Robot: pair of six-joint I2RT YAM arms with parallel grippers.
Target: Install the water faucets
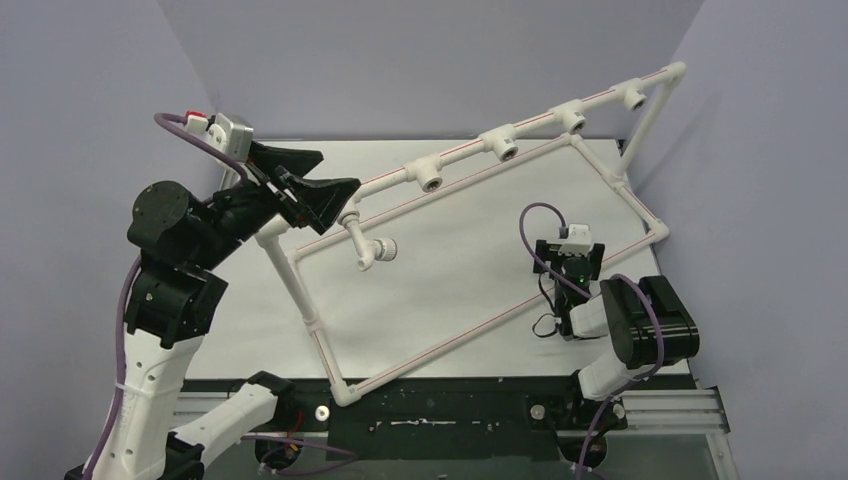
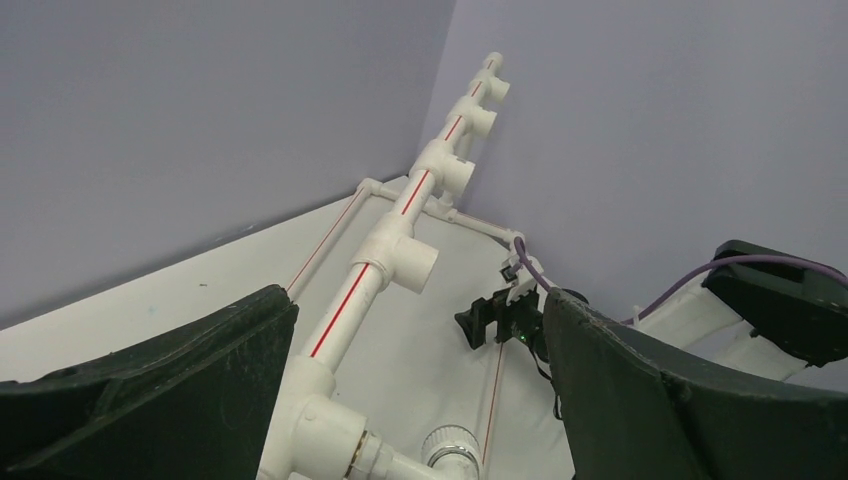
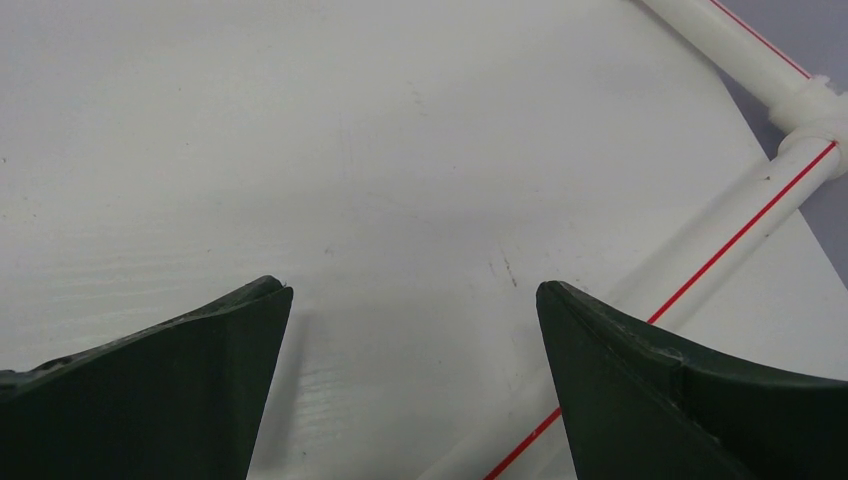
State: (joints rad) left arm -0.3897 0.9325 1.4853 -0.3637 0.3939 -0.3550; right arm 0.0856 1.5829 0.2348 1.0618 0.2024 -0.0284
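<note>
One water faucet [image 1: 364,246] hangs from the leftmost tee of the white pipe frame [image 1: 610,180], its round knob [image 1: 386,248] pointing right. In the left wrist view the faucet [image 2: 440,458] sits at the bottom edge, with its brass thread [image 2: 357,452] against the tee. My left gripper [image 1: 340,171] is open just up and left of that tee. Its jaws [image 2: 420,300] stand wide on either side of the top pipe and touch nothing. My right gripper [image 1: 570,250] is open low over the table inside the frame, and it [image 3: 412,290] is empty.
Several tee sockets [image 1: 430,180] along the raised top pipe have nothing in them. The frame's lower rectangle lies on the white table [image 1: 450,290]. A striped pipe [image 3: 740,230] runs just right of my right gripper. Purple walls close in on three sides.
</note>
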